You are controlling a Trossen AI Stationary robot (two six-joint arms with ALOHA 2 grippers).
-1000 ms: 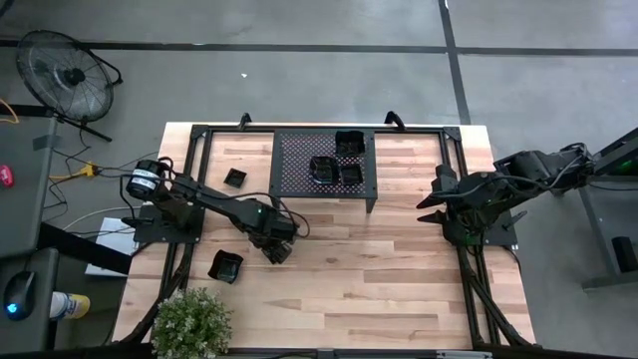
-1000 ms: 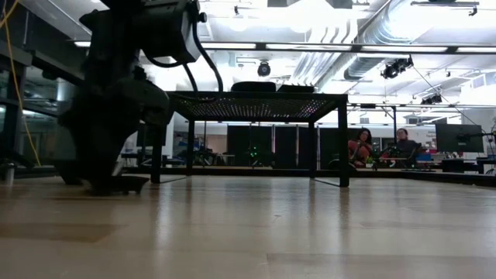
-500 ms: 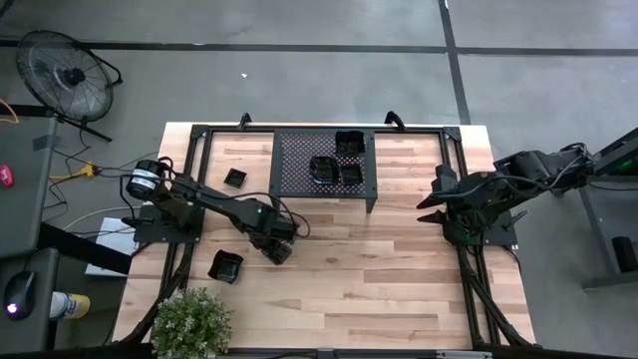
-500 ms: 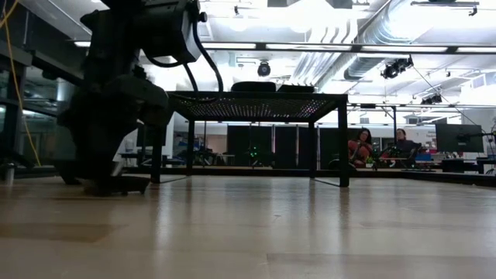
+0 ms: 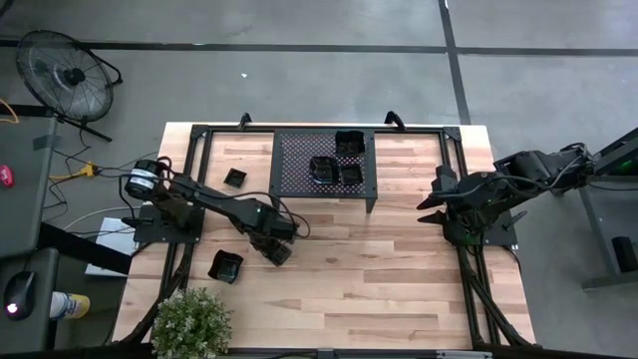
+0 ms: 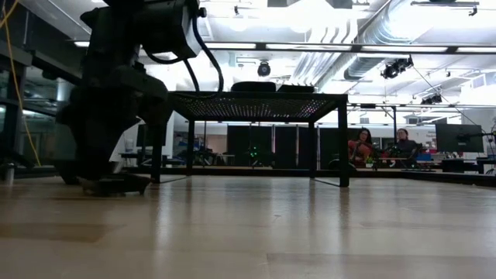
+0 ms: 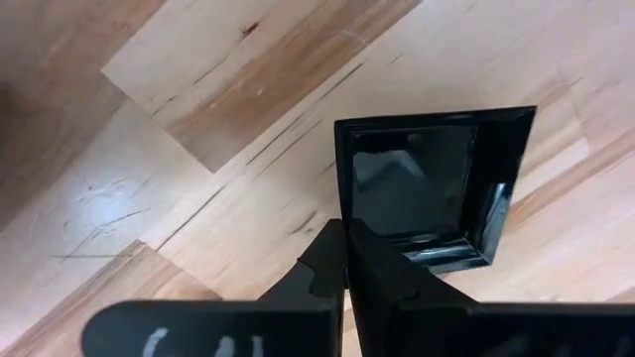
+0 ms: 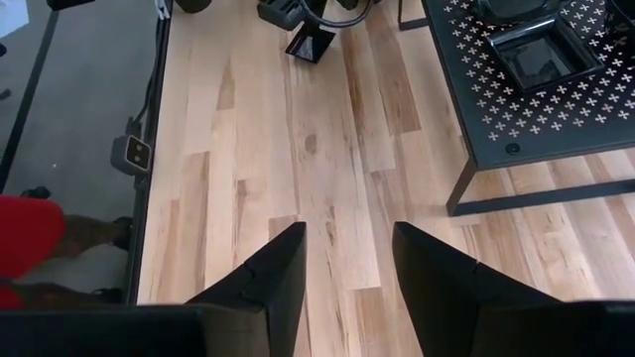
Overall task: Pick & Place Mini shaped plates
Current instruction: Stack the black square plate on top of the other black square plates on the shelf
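The left hand (image 7: 346, 260) is low over the desk (image 5: 399, 279), its fingers pressed together beside a small square black plate (image 7: 427, 183), holding nothing. The plate sits flat on the wood near the middle of the desk's left half. It looks glossy and hard, so it is likely light but slippery and could chip if dropped; the upright rim is the sensible place to hold it, with one finger inside and one outside. One more plate lies on the desk nearby, and others rest on the perforated rack (image 5: 299, 165) at the back. The right hand (image 8: 347, 258) waits at the desk's right edge, fingers spread and empty.
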